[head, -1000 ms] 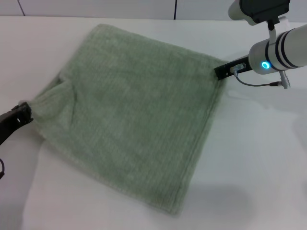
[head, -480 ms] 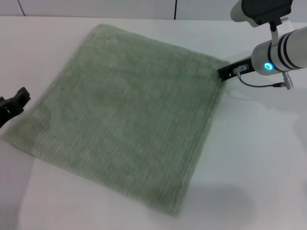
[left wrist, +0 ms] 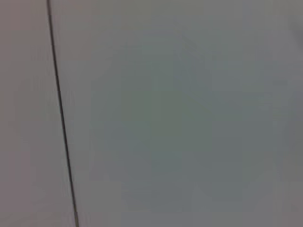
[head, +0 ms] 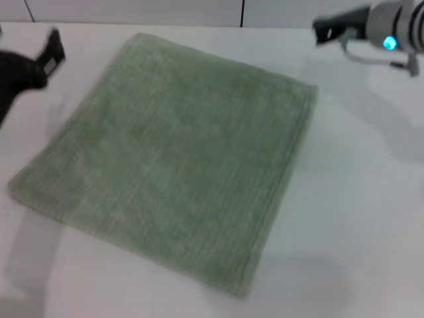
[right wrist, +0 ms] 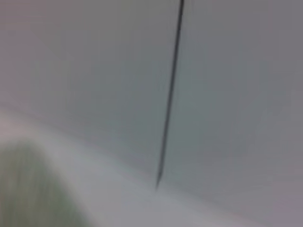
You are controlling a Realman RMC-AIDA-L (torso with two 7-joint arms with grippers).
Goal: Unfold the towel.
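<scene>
- Nearest the robot's body, the towel's (head: 179, 165) closest corner points toward the bottom of the head view and lies flat on the white table (head: 358, 218), with its hemmed border running up the right-hand edge.
- The towel spreads across the middle of the table as a single flat, roughly square sheet, turned so its corners point near, far, left and right. No fold or doubled layer shows, so the unfolding looks done or all but done.
- By its look the cloth is soft, light terry. It would likely drape and sag from wherever it is lifted, bunch if pushed, and drag a little on the tabletop rather than slide freely. Nothing about it seems fragile.
- The hemmed corners and border look like the best places to take hold: the hem is thicker and gives a pinch something firm, and pulling two opposite corners apart would flatten any remaining wrinkle.
- Farther back on the left, the left gripper (head: 52, 52) is raised clear of the cloth, beside its far-left edge and holding nothing. Whether its fingers are apart or together cannot be told.
- Farthest, at the upper right, the right gripper (head: 329, 28) sits beyond the towel's far-right corner, apart from it and empty. Its fingers' state cannot be told either.
- The right wrist view catches a blurred green patch of towel (right wrist: 33, 189) below a wall seam.
</scene>
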